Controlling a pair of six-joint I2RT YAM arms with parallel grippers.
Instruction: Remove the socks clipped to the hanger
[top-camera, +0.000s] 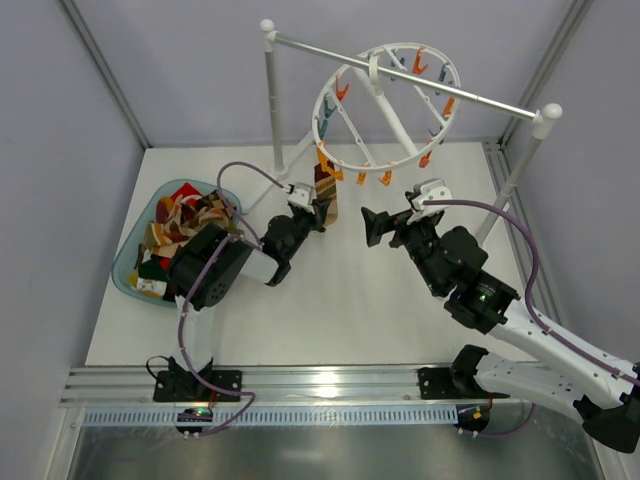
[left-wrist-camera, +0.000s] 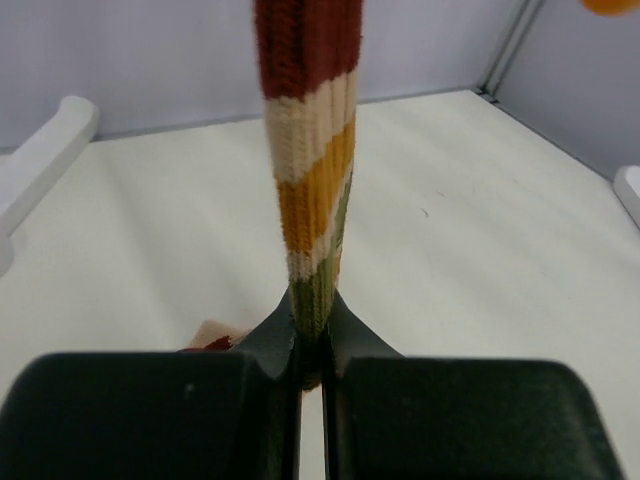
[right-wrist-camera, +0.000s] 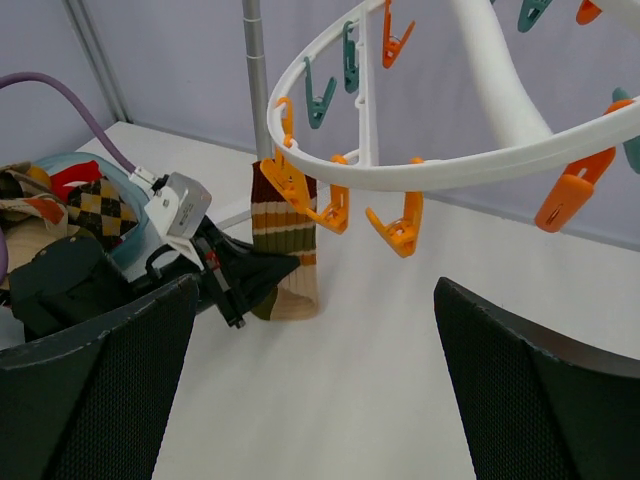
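Left gripper (left-wrist-camera: 310, 335) had its jaws clamped on the lower end of a striped sock (left-wrist-camera: 312, 150). That sock hung straight from an orange clip (right-wrist-camera: 285, 180) on the rim of the hanger (right-wrist-camera: 450, 180), evidently placed for pulling free. Right gripper (right-wrist-camera: 315, 300) stood wide and empty nearby. Other socks (top-camera: 185, 215) lay in a basin (top-camera: 122, 272).

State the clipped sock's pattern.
Striped knit sock: dark red, cream, orange, olive bands; left wrist view.

Pale grey walls (top-camera: 200, 70) enclosed a white table (top-camera: 330, 315); an aluminium rail (top-camera: 330, 381) ran along its near edge.
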